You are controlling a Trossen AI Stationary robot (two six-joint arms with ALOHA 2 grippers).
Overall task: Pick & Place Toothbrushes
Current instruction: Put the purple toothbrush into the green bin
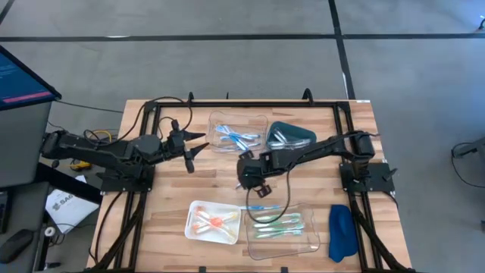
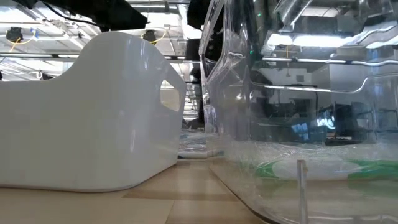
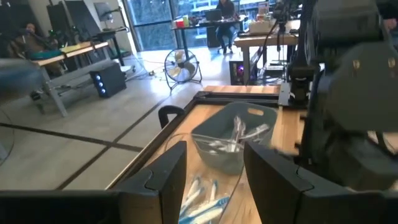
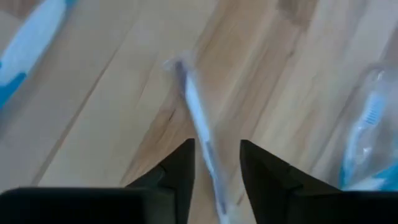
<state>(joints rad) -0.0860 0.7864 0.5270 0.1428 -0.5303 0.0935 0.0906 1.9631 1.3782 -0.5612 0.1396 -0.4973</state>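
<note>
A thin, pale grey plastic toothbrush, judged light, stiff and slippery, was seen between the right gripper's part-open jaws above the wooden surface, best pinched mid-handle.

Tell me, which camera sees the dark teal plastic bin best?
The left wrist view: the dark teal plastic bin sits ahead of the left gripper, with pale toothbrushes visible inside. The high view shows it small. The low and right wrist views miss it.
</note>
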